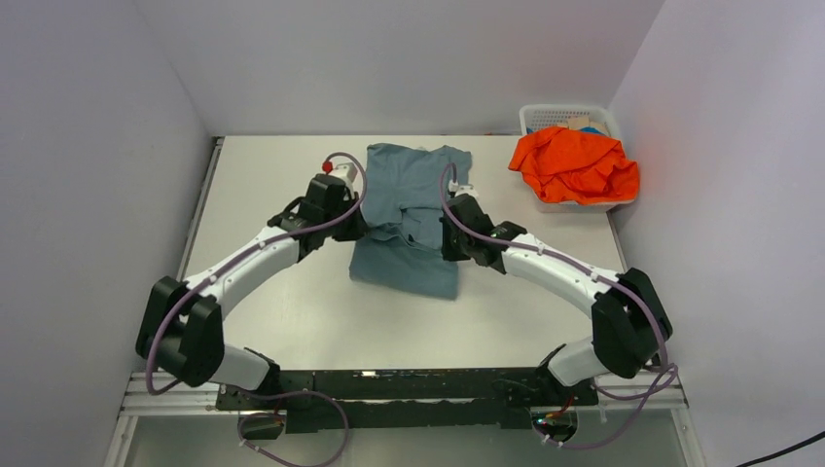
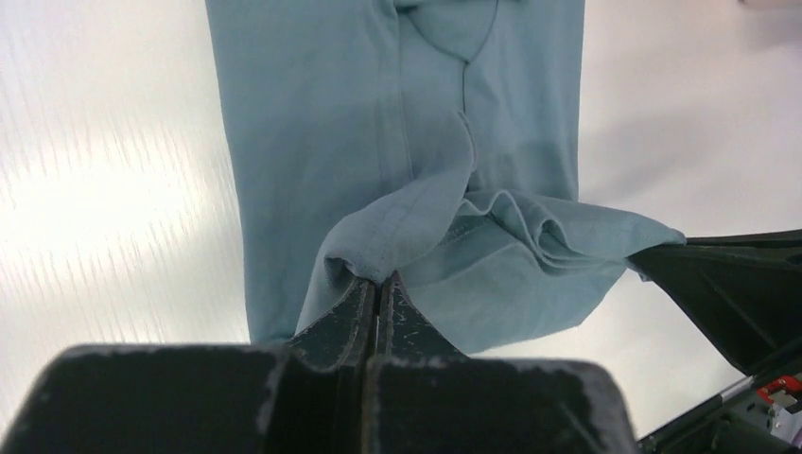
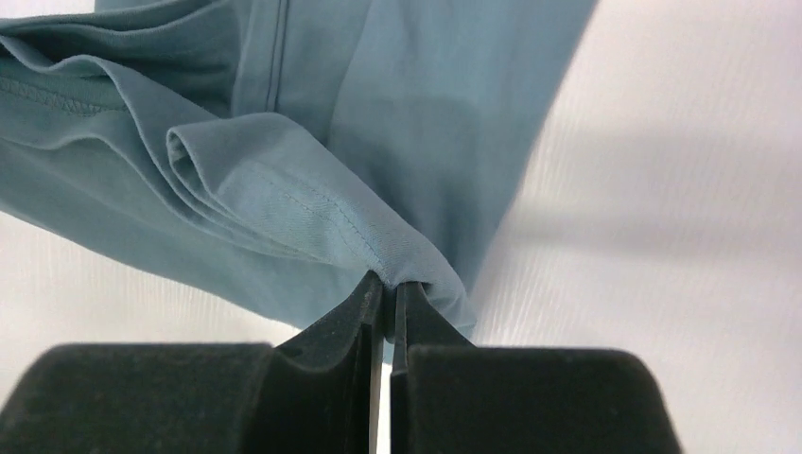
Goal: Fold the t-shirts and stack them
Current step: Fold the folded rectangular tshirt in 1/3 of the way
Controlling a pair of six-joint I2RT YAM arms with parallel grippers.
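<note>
The blue-grey t-shirt (image 1: 409, 209) lies lengthwise in the middle of the table, its near part lifted and bunched between both grippers. My left gripper (image 1: 358, 226) is shut on a fold of its left edge; the left wrist view shows the blue-grey t-shirt (image 2: 397, 142) pinched at my left gripper (image 2: 380, 282). My right gripper (image 1: 448, 238) is shut on the right edge; the right wrist view shows the blue-grey t-shirt (image 3: 378, 113) hem held by my right gripper (image 3: 390, 282). The orange t-shirt (image 1: 574, 163) lies crumpled on the basket at the back right.
A white mesh basket (image 1: 530, 119) stands in the back right corner against the wall, under the orange shirt. Grey walls close in the table on the left, back and right. My right arm's dark link (image 2: 728, 284) shows at the right of the left wrist view.
</note>
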